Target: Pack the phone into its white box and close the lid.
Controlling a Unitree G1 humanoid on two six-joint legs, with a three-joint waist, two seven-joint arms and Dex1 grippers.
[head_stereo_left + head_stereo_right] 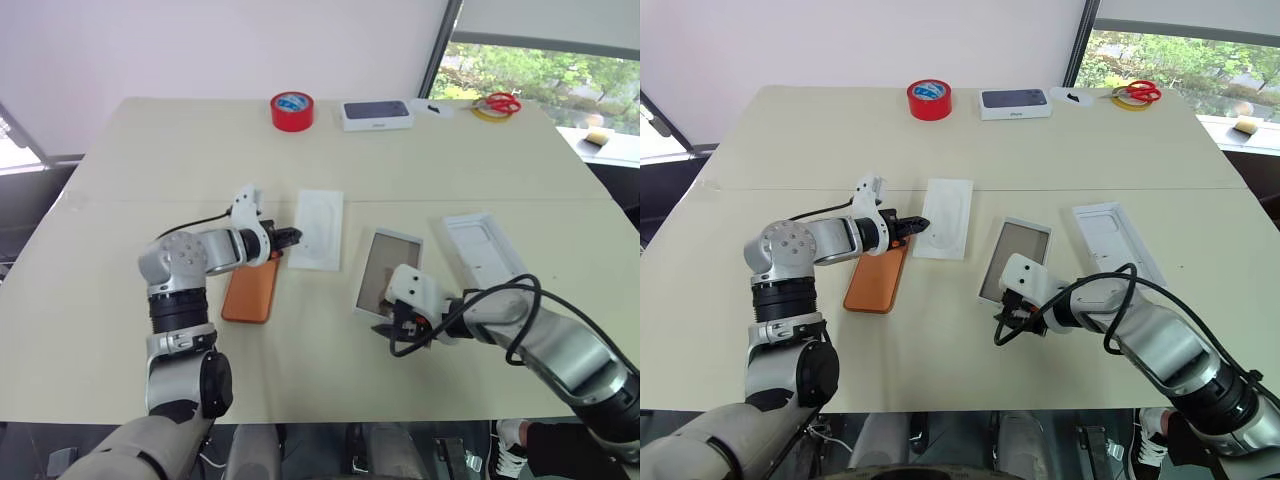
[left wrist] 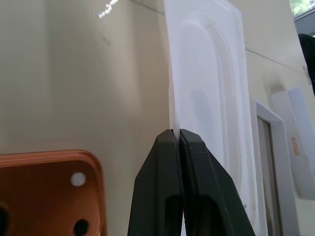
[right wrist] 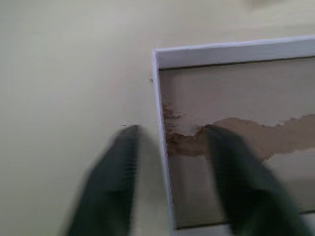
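Orange phone (image 1: 250, 291) lies beside my left gripper (image 2: 178, 135).
Left pinches the insert's (image 1: 318, 229) edge; right gripper (image 3: 170, 142), at five o'clock, straddles the box (image 1: 388, 270) wall, fingers apart.

Even, bright daylight from the window (image 1: 540, 60) at the far right, soft short shadows under both arms on the table (image 1: 120, 300), a small glare streak on the tabletop beyond the left gripper (image 2: 180, 135), and the right gripper (image 3: 170, 130) fingers motion-blurred.
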